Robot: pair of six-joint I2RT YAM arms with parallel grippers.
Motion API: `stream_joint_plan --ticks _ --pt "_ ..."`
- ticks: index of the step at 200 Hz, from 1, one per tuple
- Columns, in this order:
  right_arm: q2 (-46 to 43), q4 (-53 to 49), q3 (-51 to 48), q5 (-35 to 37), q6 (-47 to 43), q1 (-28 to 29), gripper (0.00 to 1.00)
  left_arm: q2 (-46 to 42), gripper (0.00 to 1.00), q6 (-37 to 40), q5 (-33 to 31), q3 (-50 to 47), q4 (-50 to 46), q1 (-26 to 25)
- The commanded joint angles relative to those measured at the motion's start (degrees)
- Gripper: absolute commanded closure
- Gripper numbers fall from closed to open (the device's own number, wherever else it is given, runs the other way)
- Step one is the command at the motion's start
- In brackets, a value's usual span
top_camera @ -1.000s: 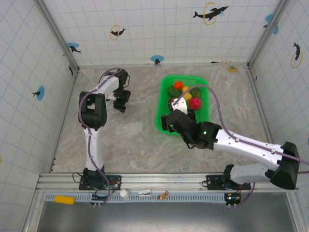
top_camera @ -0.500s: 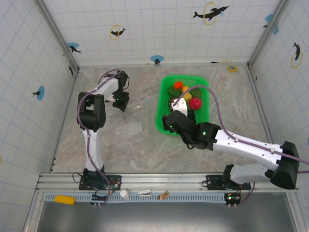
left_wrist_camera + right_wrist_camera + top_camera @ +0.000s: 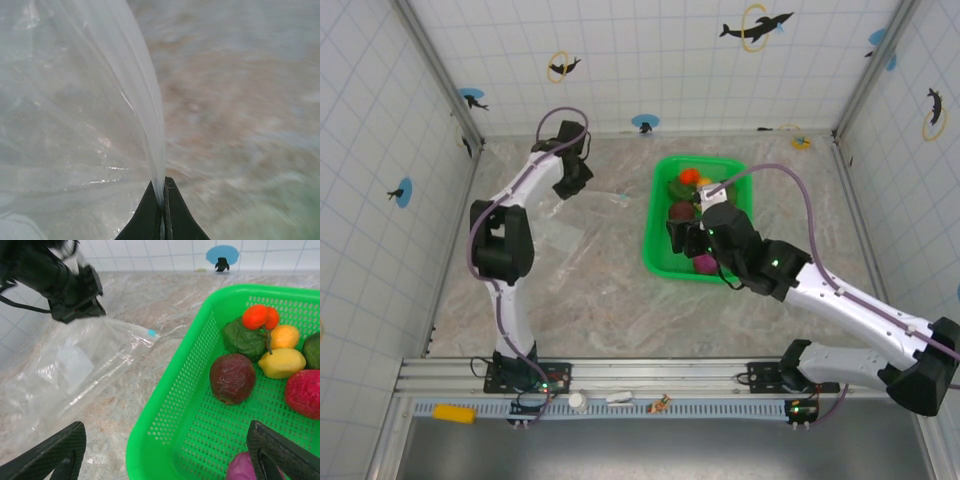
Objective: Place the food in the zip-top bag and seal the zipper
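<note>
The clear zip-top bag [image 3: 75, 370] hangs slack above the table, left of the basket. Its zipper strip ends in a teal tab [image 3: 152, 332]. My left gripper [image 3: 163, 187] is shut on the bag's pale edge, and it sits near the back left [image 3: 572, 180]. The food lies in the green basket [image 3: 165, 410]: a maroon piece [image 3: 232, 378], a dark green one [image 3: 243, 339], an orange one [image 3: 260, 316], a yellow one [image 3: 281, 362], a red one [image 3: 304, 392] and a magenta one [image 3: 245, 467]. My right gripper [image 3: 165, 455] is open over the basket's near left wall, holding nothing.
The green mesh basket [image 3: 655, 235] stands right of centre. Tiled walls close in the marble table on three sides. Bare marble lies between the bag and the arm bases.
The left gripper shut on the bag's edge and pulled it up and toward the back. The right gripper rose and shifted further over the basket, uncovering a magenta piece.
</note>
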Motion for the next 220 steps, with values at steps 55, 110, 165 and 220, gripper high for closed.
stream_joint_plan --ticks 55,110,165,220 --pt "1.7 -0.5 1.8 -18.8 -2.8 -6.4 0.13 -26.4 1.00 27.6 27.6 -26.3 20.5 -6.9" --pt "5.6 9.7 -3.6 -37.5 2.9 -11.5 0.25 -40.1 1.00 33.5 44.4 -38.9 27.0 -7.4" --pt "10.5 18.9 -7.0 -42.9 6.6 -8.6 0.27 -43.4 1.00 27.6 54.6 -47.6 33.9 -10.2" --pt "11.5 32.0 -14.0 -48.3 13.1 -7.9 0.41 -46.1 1.00 15.9 61.3 -57.2 52.8 -11.1"
